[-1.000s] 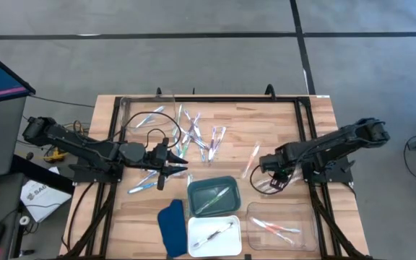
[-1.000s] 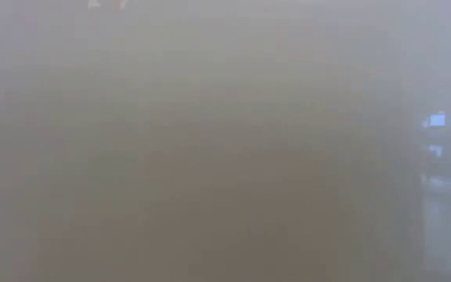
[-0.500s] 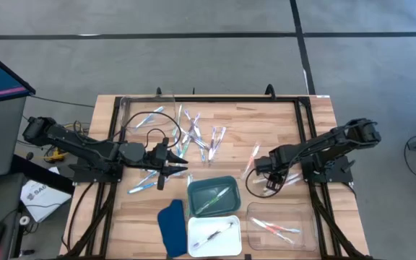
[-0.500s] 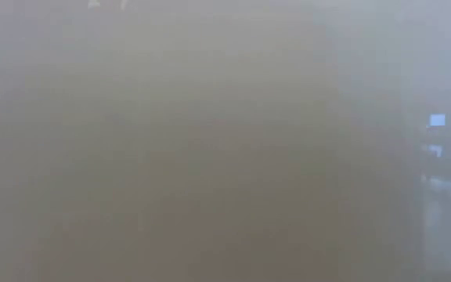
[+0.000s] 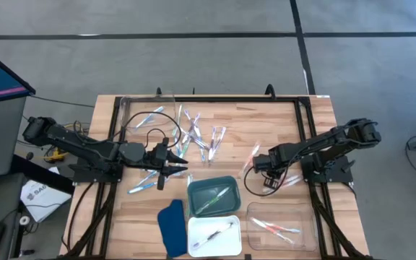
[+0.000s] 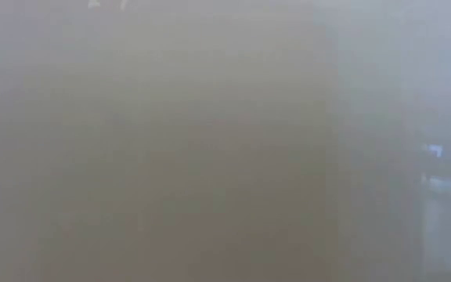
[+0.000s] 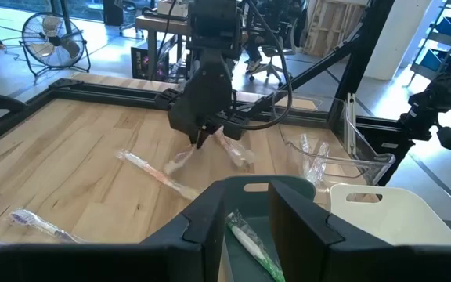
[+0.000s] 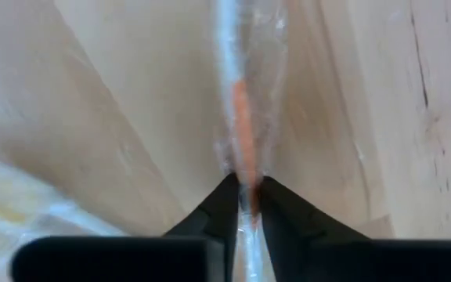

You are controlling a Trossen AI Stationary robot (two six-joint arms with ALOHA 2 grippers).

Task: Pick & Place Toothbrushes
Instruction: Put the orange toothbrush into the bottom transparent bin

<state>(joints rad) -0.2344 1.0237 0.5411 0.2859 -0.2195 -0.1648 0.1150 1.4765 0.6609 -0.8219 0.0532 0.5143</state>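
Right end effector (image 5: 254, 165): low over the counter (image 5: 302, 123), fingers pinched nearly together on a pink-orange toothbrush (image 8: 242, 117) in clear wrap; the stick ran straight ahead from between the tips and still lay on the wood.
Left end effector (image 5: 181, 167): hanging beside the green tray (image 5: 211, 196), well apart from the right one; fingers part open, nothing between them.
Loose toothbrushes (image 5: 193, 133): scattered on the wood beyond the left end effector; a few more lay beside it.
Sorted so far: one green brush in the green tray, one in the white tray (image 5: 214, 235), a couple of pink ones in the clear tray (image 5: 280, 224), which sat near the right end effector, toward the front edge.
Low view: fogged, nothing readable.
Risk, grip: hold looked to be partway along the stick, mostly on slick wrap; a lift could let it swing or slide out.
Risk, neighbour: a second wrapped brush lay just beside the tips and might be dragged along.
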